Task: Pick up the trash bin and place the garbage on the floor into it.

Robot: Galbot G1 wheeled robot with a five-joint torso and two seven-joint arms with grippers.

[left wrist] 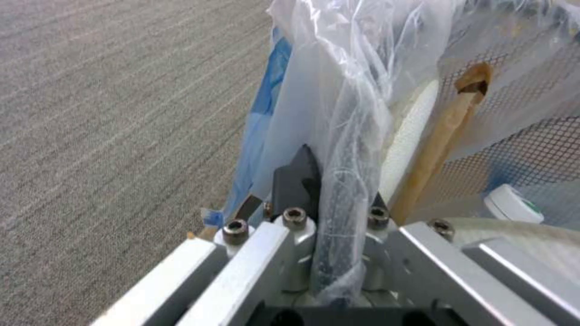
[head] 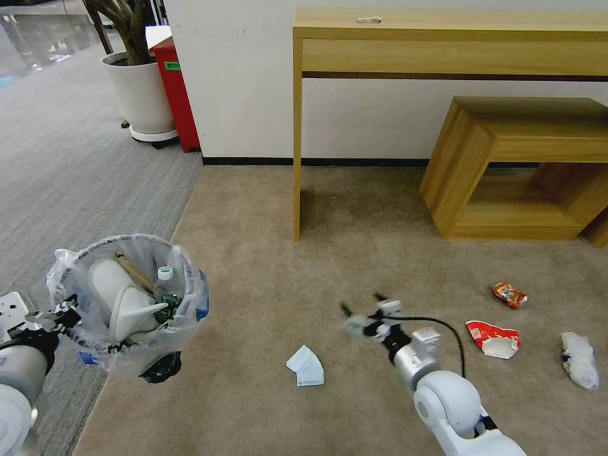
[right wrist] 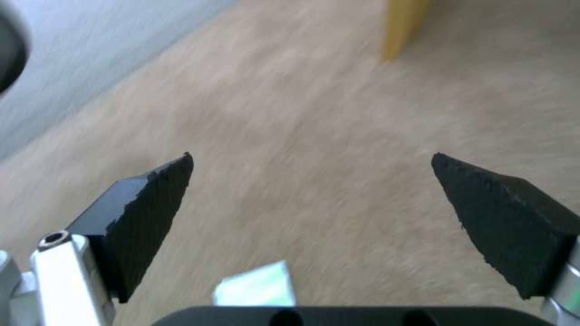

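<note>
My left gripper (head: pixel 63 315) holds the trash bin (head: pixel 130 297) off the floor at the left; in the left wrist view this gripper (left wrist: pixel 336 181) is shut on the bin's bag-covered rim (left wrist: pixel 344 136). Inside lie white slippers (head: pixel 123 304), a bottle (head: pixel 166 282) and a wooden stick (head: pixel 134 271). My right gripper (head: pixel 361 311) hangs open and empty above the beige floor (head: pixel 266 253). A pale-blue mask (head: pixel 305 366) lies just left of and nearer than it, and the right wrist view shows the gripper (right wrist: pixel 311 156) with the mask (right wrist: pixel 257 287) at its base. To the right lie a red-white wrapper (head: pixel 493 339), an orange-red crushed can (head: pixel 509 294) and a crumpled white plastic bag.
A tall wooden table (head: pixel 443 38) stands against the wall, its leg (head: pixel 296 190) on the carpet ahead. A low wooden shelf (head: pixel 519 171) sits at the right. A potted plant (head: pixel 142 95) and a red box (head: pixel 174 88) stand on the grey striped carpet (head: pixel 63 171) at the left.
</note>
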